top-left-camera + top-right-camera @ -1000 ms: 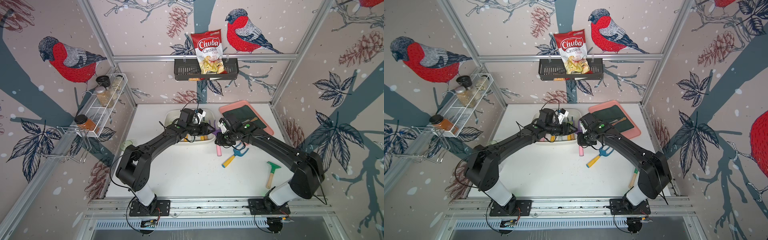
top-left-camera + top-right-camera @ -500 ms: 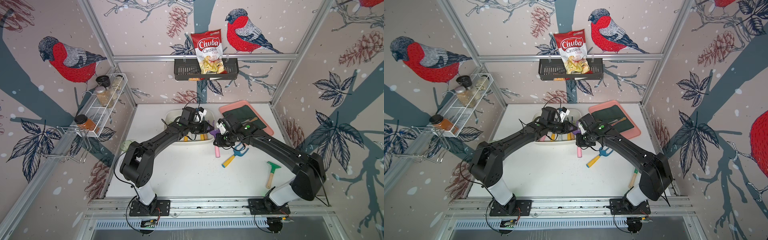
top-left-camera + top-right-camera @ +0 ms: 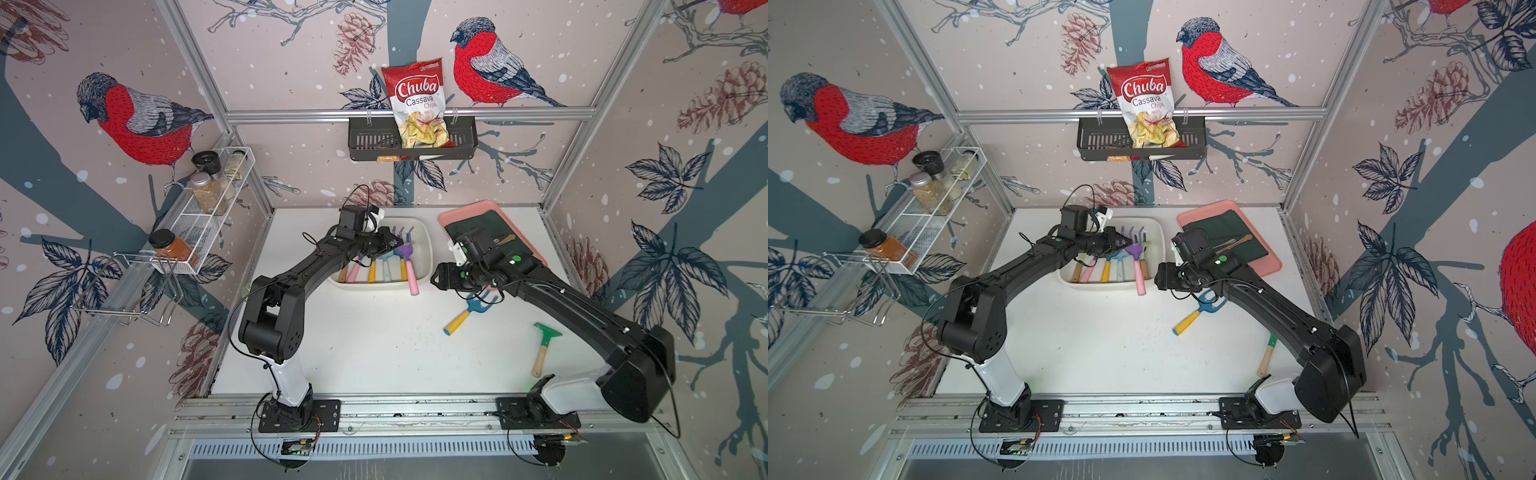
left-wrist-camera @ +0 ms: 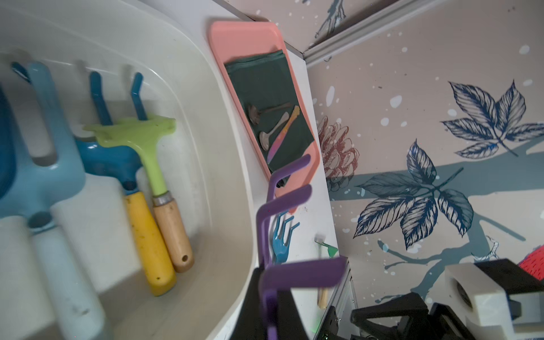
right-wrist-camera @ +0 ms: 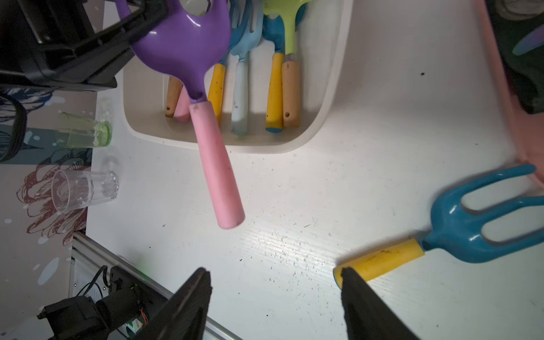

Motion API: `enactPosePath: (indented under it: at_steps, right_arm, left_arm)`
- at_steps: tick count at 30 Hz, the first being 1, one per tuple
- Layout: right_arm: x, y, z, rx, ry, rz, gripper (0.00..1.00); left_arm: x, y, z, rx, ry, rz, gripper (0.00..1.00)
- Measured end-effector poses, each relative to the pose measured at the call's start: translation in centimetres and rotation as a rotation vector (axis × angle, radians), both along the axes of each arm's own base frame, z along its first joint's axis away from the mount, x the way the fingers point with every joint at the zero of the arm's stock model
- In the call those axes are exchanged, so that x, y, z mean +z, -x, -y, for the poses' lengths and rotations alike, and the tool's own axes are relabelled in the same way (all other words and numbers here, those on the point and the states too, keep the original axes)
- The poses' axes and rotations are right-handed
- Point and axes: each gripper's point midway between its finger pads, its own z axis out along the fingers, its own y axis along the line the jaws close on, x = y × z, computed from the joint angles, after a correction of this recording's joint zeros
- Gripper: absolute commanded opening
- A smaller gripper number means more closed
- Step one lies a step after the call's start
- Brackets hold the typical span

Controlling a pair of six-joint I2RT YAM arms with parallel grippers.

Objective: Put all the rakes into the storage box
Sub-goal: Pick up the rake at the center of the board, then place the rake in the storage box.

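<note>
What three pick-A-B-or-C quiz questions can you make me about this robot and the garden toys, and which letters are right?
1. Where does the pink handle of the purple plastic rake end?
A) past the near rim of the white glossy storage box, over the white table
B) in the black basket
C) on the pink tray

2. How many garden tools lie loose on the table?
A) none
B) two
C) five

3. How is the right end effector?
A) shut on the chips bag
B) shut on a spoon
C) open and empty

Answers:
1 A, the handle sticks out beyond the rim.
2 B, only the blue plastic fork with a yellow handle and the green-bladed, wooden-handled scraper lie there.
3 C, its fingers stand apart with nothing between them.
</note>
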Motion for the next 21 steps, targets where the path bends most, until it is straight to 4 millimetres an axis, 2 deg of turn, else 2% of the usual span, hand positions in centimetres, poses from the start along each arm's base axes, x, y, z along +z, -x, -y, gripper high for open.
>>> enactPosePath:
  at_steps: [4,7,11,21]
  right_arm:
    - [-0.1,0.2,1.9,-0.042,-0.012,0.006,0.75]
    - [-0.4,0.4,2.8,-0.062,-0.015,0.002,0.75]
    - [-0.8,0.7,3.3,-0.069,-0.018,-0.009,0.75]
    - [-1.4,1.0,3.7,-0.075,-0.018,-0.020,0.75]
  left_arm:
    - [0.0,-3.4,-1.3,-0.007,-0.010,0.027,0.06]
    - [-1.3,-5.5,-2.6,-0.010,-0.042,0.024,0.06]
    - [-3.2,-7.2,-4.1,-0.021,-0.094,0.010,0.07]
    - [-8.6,-8.7,-4.2,-0.097,-0.169,-0.064,0.07]
